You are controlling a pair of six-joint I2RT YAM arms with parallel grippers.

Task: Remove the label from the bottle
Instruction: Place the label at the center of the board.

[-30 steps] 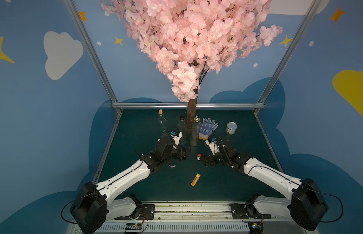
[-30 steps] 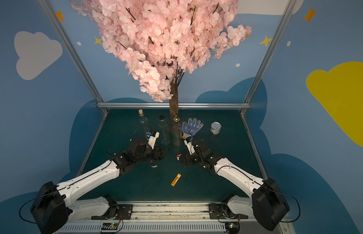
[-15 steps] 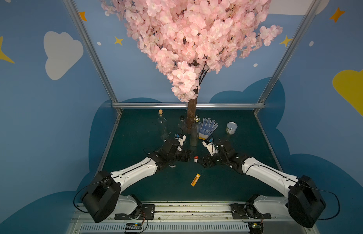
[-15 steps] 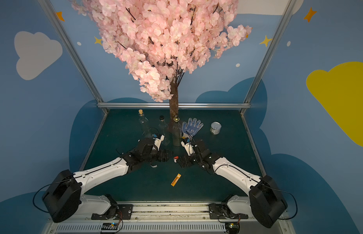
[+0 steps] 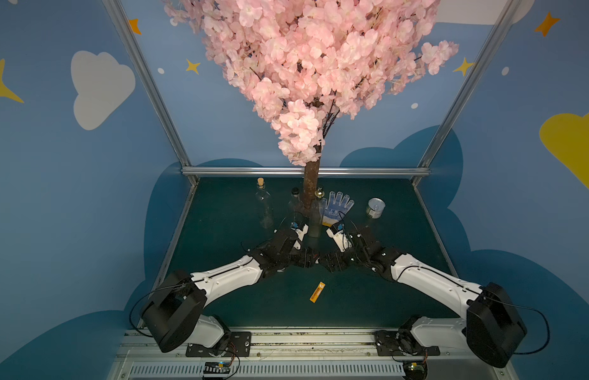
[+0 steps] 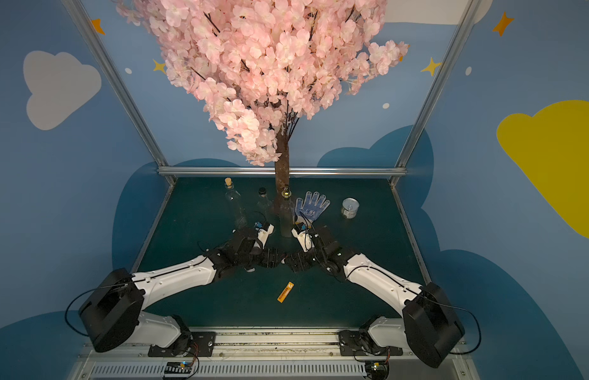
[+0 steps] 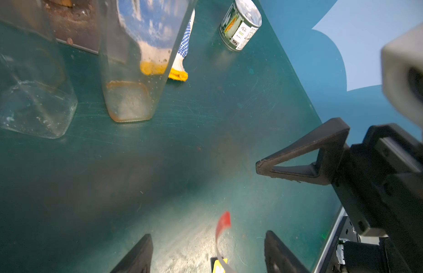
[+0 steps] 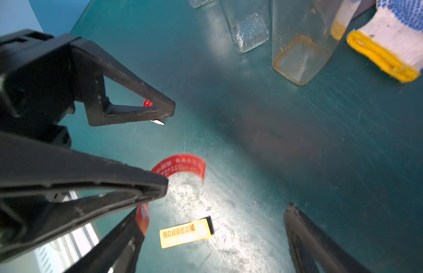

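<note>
A curled red label strip hangs between my two grippers above the table; one end clings to a finger of my right gripper, whose jaws stand wide open. In the left wrist view the red label rises between the open jaws of my left gripper, touching neither finger. Both grippers meet tip to tip at mid-table in both top views, left and right. A yellow label lies flat below them. The clear square bottle with brown residue stands by the trunk, untouched.
Two more clear bottles, one corked and one black-capped, stand at the back by the tree trunk. A dotted work glove and a tin can lie to the right. Metal frame rails edge the green table.
Both grippers have moved inward until their tips meet at mid-table. The red label, earlier visible between them in the top views, is now hidden there. My left jaws have narrowed slightly.
</note>
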